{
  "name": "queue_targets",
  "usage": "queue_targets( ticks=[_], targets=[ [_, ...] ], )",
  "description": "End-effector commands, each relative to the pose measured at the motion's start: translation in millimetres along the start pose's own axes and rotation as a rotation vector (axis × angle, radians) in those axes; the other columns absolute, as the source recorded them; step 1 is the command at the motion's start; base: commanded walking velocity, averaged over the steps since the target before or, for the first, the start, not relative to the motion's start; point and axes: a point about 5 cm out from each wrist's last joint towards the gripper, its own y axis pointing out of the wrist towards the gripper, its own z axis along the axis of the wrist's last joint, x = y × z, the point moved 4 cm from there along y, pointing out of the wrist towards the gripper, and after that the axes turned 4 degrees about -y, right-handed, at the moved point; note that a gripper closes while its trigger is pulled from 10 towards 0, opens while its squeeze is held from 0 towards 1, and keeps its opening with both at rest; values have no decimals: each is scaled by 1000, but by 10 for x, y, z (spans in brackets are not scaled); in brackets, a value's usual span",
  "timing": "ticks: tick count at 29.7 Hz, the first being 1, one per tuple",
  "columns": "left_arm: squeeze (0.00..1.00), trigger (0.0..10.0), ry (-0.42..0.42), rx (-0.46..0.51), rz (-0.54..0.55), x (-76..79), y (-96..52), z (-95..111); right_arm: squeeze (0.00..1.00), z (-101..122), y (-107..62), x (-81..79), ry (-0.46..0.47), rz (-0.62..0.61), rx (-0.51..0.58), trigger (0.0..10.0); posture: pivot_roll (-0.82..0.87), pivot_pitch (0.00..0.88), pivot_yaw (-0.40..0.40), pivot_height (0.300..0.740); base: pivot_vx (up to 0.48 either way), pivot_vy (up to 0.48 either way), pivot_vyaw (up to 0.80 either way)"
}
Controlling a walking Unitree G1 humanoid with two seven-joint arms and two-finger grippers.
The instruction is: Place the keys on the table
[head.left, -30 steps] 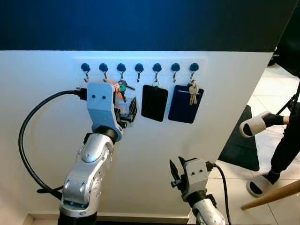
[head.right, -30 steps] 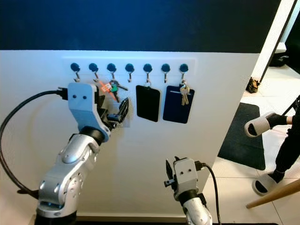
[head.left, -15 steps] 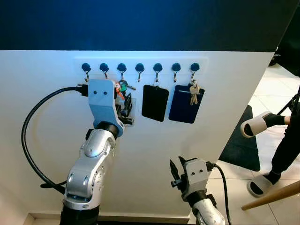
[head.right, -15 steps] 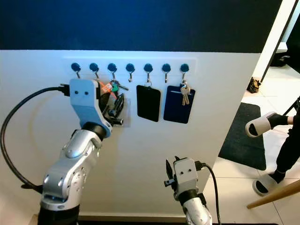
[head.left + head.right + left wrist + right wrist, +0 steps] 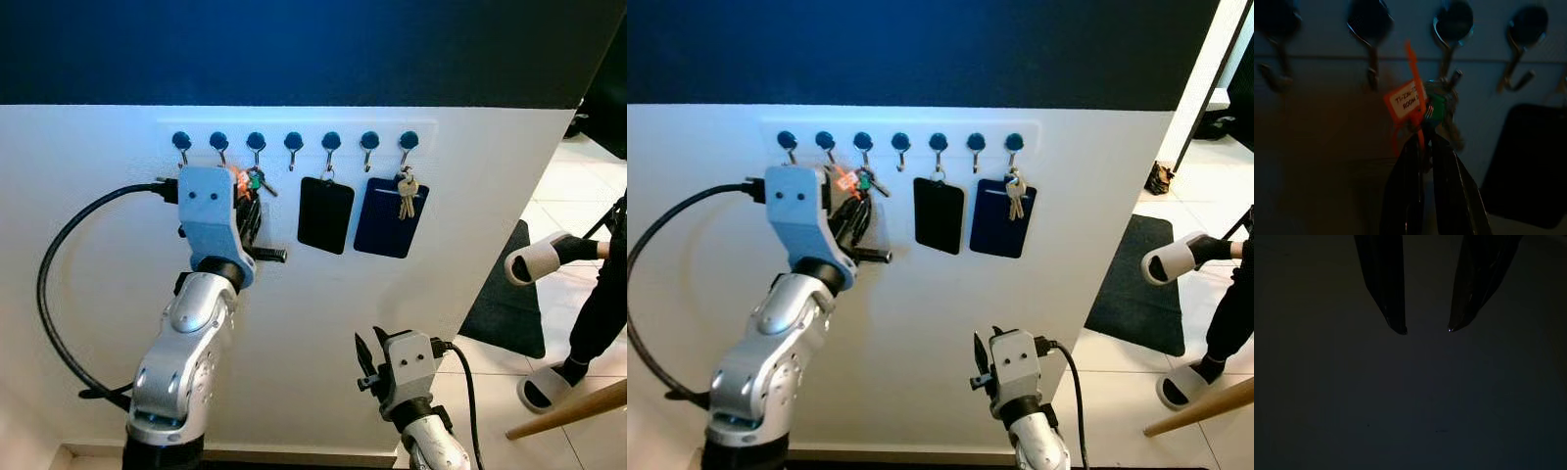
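Observation:
A bunch of keys (image 5: 257, 180) with a green key head and an orange room tag (image 5: 1405, 100) hangs from the third hook of a row of blue-capped hooks (image 5: 294, 143) on the white wall. My left gripper (image 5: 1422, 139) is raised to the wall just under that hook. Its black fingers are pressed together on the lower part of the bunch, so it is shut on the keys, which hang on the hook. My right gripper (image 5: 1425, 329) hangs low in front of the wall, open with nothing between its fingers.
A black card (image 5: 325, 214) and a dark blue card (image 5: 383, 218) with a second key bunch (image 5: 405, 195) hang on hooks to the right. A person's feet in white slippers (image 5: 534, 262) stand on the tiled floor at right, by a dark mat (image 5: 505, 294) and a wooden stick (image 5: 568, 406).
My left gripper's fingers, spread wide a second ago, have swung up toward the hook and come together on the keys. The right arm has stayed still.

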Motion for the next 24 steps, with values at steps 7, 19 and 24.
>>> queue_targets(
  ticks=[7,19,24],
  targets=[
    [0,10000,140,29,-44,-128,-126,202,0,-44,-13,-24,-5,4,-14,10000,185,149,50,740,0,0,0],
    [0,10000,163,-57,-176,-6,-218,125,0,-43,12,-32,-4,4,-10,10000,189,139,51,740,0,0,0],
    [0,10000,118,-76,-246,138,-184,92,0,-38,18,-34,-6,5,-7,10000,182,133,51,740,0,0,0]
  ],
)
